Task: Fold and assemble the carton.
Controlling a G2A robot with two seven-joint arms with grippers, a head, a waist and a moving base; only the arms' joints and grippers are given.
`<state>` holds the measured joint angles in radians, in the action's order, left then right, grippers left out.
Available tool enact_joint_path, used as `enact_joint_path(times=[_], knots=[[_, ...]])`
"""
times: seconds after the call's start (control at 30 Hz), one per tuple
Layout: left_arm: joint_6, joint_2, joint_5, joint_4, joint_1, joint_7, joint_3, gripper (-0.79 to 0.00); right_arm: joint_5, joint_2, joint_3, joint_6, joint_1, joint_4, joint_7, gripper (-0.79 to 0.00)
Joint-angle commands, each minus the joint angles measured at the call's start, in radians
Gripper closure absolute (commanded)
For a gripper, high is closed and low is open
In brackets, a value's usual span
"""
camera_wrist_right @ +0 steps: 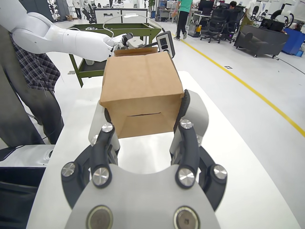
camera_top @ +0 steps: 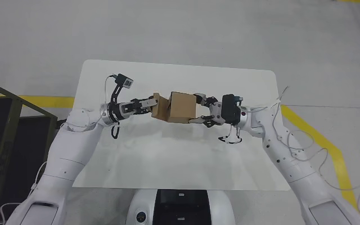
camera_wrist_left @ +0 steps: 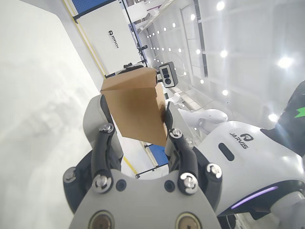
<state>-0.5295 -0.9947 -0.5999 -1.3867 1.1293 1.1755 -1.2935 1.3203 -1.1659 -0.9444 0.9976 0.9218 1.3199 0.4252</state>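
I hold the carton [camera_top: 181,107] between my two arms, over the middle of the white tabletop [camera_top: 169,163]. It is a brown cardboard box, already in box shape. In the top view it lies with one end to each arm.

My right jaws pinch the end that is closed. In the right wrist view the carton [camera_wrist_right: 140,84] sits between the two fingers [camera_wrist_right: 188,110], one pad on each side wall, and the face toward my wrist has a thin slit across it. The tabletop [camera_wrist_right: 238,156] runs under this end, and the carton hangs well above it.

My left jaws hold the opposite end. In the left wrist view a flat panel of the carton [camera_wrist_left: 135,106] goes down between the fingers [camera_wrist_left: 171,120], and the dark pads press on both its edges. From above, this end has a darker flap [camera_top: 160,107] that stands out toward my left wrist. The tabletop [camera_wrist_left: 35,72] is to one side of it in this view.

Beyond the corner of the tabletop there is a green cart [camera_wrist_right: 114,27], and a yellow line [camera_top: 50,101] is painted on the floor.
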Motion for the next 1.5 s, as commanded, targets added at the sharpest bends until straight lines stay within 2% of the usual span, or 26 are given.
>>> enact_joint_path(times=[0.0,0.2,0.43,0.93,1.23,1.33,1.47], knots=[[0.007,0.002,0.052,-0.029,0.005,-0.025,-0.003,-0.419,0.008,0.0,-0.003,-0.012,0.001,0.001,-0.01,-0.391],[0.03,0.003,0.166,-0.079,0.012,-0.086,0.003,-0.409,0.018,0.001,-0.006,-0.023,0.007,0.015,-0.024,-0.388],[0.041,0.003,0.22,-0.11,0.017,-0.125,0.005,-0.388,0.021,0.002,-0.011,-0.031,0.015,0.026,-0.031,-0.385],[0.021,0.006,0.165,-0.129,0.046,-0.142,-0.021,-0.391,0.002,0.0,-0.02,-0.037,0.019,0.023,-0.035,-0.363],[0.02,0.008,0.091,-0.099,0.071,-0.138,-0.046,-0.388,-0.032,-0.003,-0.018,-0.02,0.021,0.005,-0.039,-0.354],[0.025,0.007,0.079,-0.072,0.078,-0.151,-0.051,-0.385,-0.053,-0.008,0.001,-0.005,0.013,-0.031,-0.091,-0.357],[0.047,0.007,0.091,-0.04,0.086,-0.172,-0.054,-0.382,-0.146,-0.025,0.043,-0.011,-0.003,-0.096,-0.19,-0.286]])
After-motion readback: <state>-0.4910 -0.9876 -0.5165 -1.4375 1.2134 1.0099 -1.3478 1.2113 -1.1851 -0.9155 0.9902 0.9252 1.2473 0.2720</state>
